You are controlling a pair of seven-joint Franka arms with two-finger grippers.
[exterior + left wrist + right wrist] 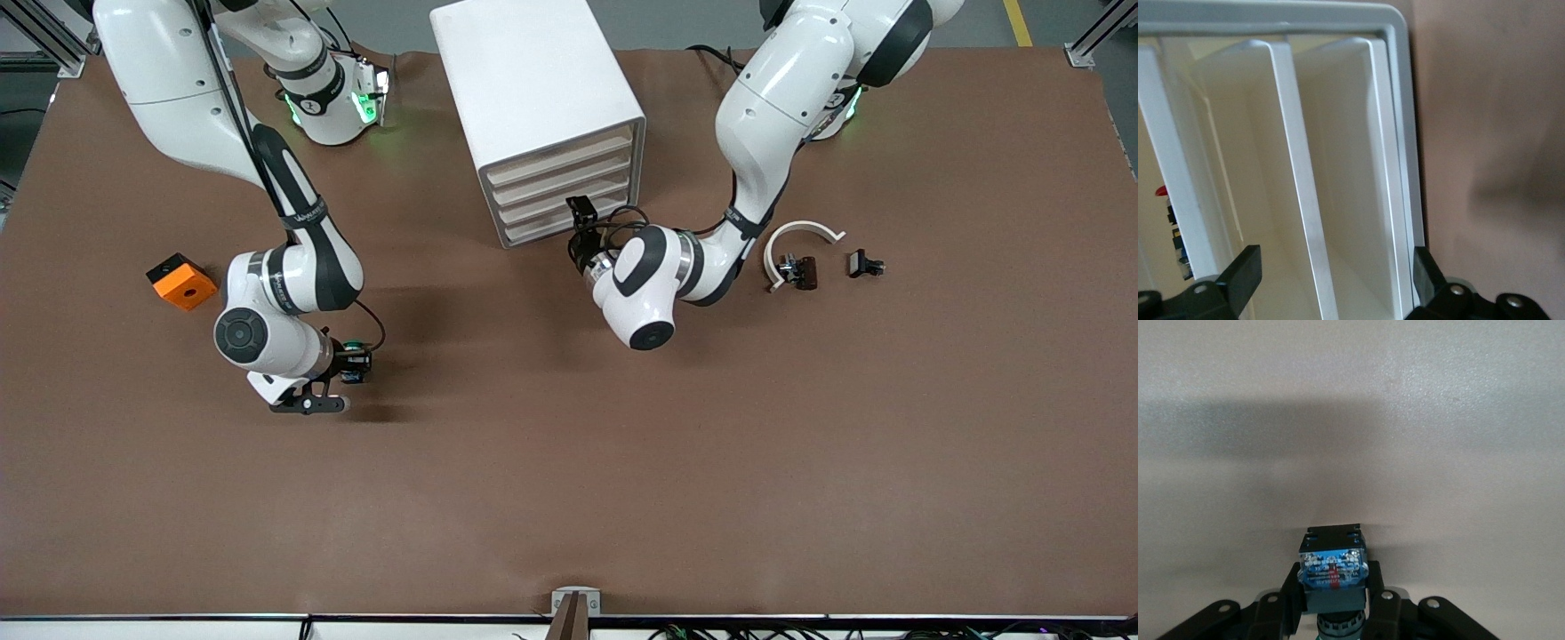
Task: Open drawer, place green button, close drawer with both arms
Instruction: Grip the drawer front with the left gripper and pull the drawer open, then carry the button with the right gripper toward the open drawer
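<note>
Two tools: right tool [1333,603] clamped on button [1333,568], left tool [1331,273] apart at cabinet [542,107] front edge.

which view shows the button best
The right wrist view: the button fills the foreground, its blue-and-black body clamped between the right gripper fingers. The front view shows it only as a small dark speck at that gripper, mostly covered by the arm. The left wrist view shows none of it.
</note>
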